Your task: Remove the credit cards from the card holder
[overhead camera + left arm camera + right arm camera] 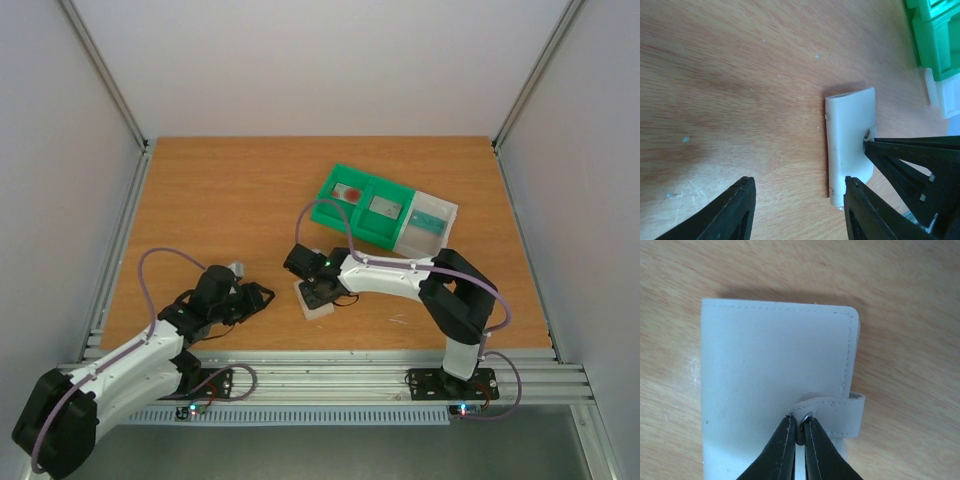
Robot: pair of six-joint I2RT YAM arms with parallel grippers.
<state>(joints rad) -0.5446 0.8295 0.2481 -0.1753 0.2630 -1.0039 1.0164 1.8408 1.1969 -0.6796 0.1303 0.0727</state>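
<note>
The surface (pixel 220 200) is orange-brown wood grain, enclosed by plain white walls (pixel 300 60) and aluminium frame rails (pixel 105 90).

At left, the left gripper (pixel 258 296) hangs low over bare wood. Its jaws stand about half apart with nothing between them.

Just to its right, the card holder (pixel 770 365) lies flat and folded, pale side up.

The right gripper (pixel 801 421) rests on the card holder. Its jaws are almost together and appear to pinch the snap end of the closure tab (pixel 840 415).

Farther back and to the right stand a green tray (pixel 350 228) and a white tray (pixel 437 203), touching side by side.
</note>
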